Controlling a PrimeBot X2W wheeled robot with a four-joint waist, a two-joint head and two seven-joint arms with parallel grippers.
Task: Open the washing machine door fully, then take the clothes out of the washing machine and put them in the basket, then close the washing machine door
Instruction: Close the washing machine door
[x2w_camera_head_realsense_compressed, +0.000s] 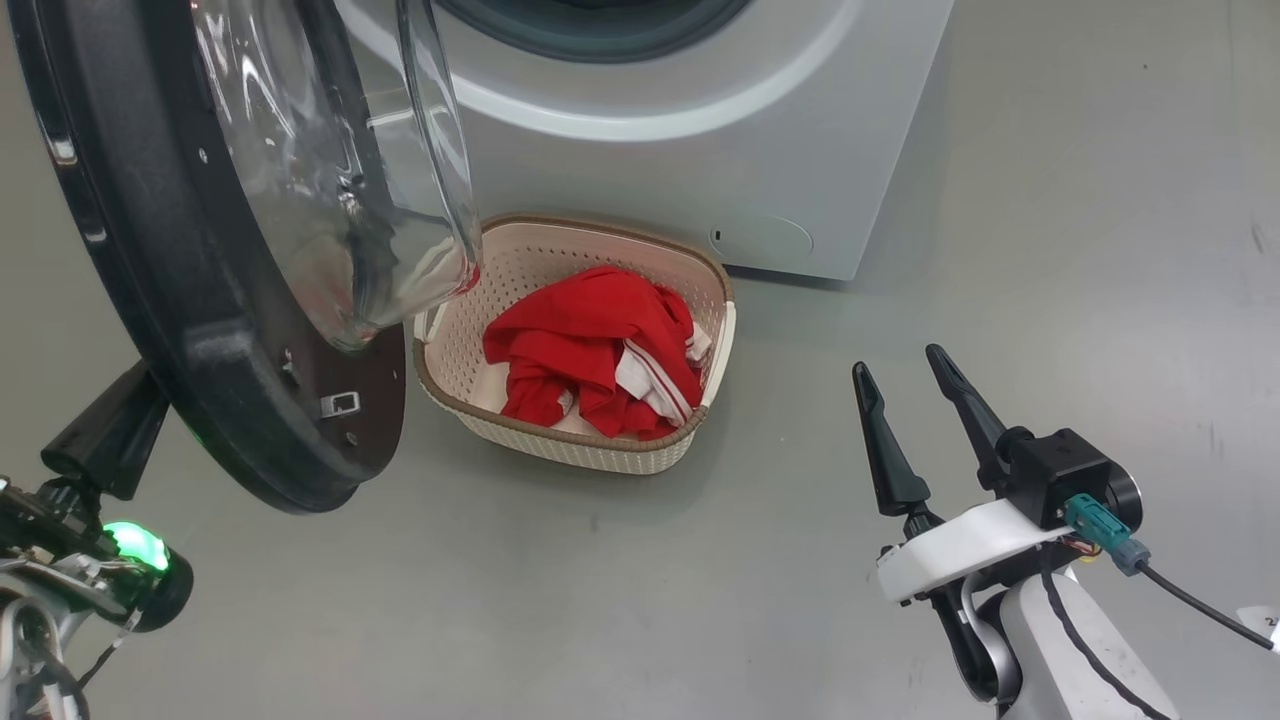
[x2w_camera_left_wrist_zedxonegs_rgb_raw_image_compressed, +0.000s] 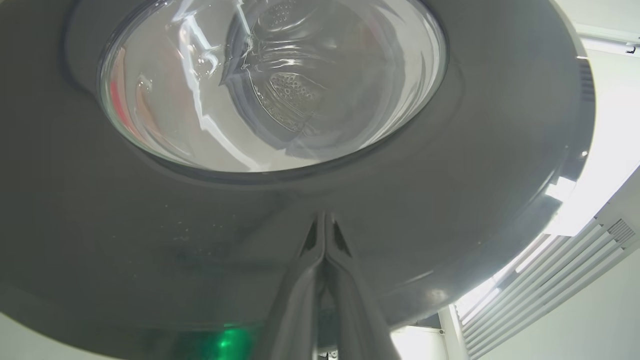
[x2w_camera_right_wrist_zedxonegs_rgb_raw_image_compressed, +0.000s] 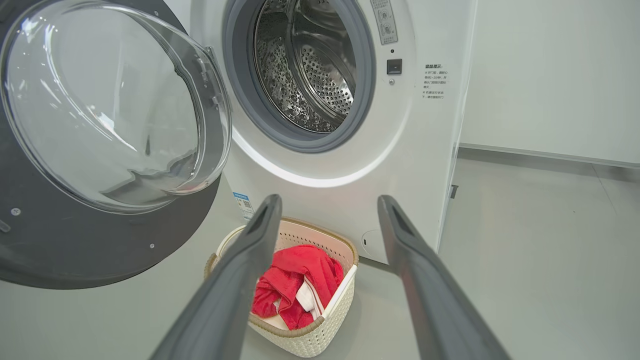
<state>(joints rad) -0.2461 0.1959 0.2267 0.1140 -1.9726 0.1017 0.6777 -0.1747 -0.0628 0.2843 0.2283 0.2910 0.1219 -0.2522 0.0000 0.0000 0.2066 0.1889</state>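
Hiding left tool (x2w_camera_left_wrist_zedxonegs_rgb_raw_image_compressed: 324, 222) tips: washing machine door (x2w_camera_head_realsense_compressed: 150, 300)

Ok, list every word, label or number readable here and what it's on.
None reads for certain.
Printed lines on the washing machine front, right of its mouth: too small.
Pale sticker higher up: blurred.
Blue sticker low on the front: too small.
White tag at the head view's right edge: cut off.

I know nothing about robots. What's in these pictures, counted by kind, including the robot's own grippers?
washing machine: 1
basket: 1
heap of red clothes: 1
grippers: 2, the left gripper and the right gripper
Total: 5
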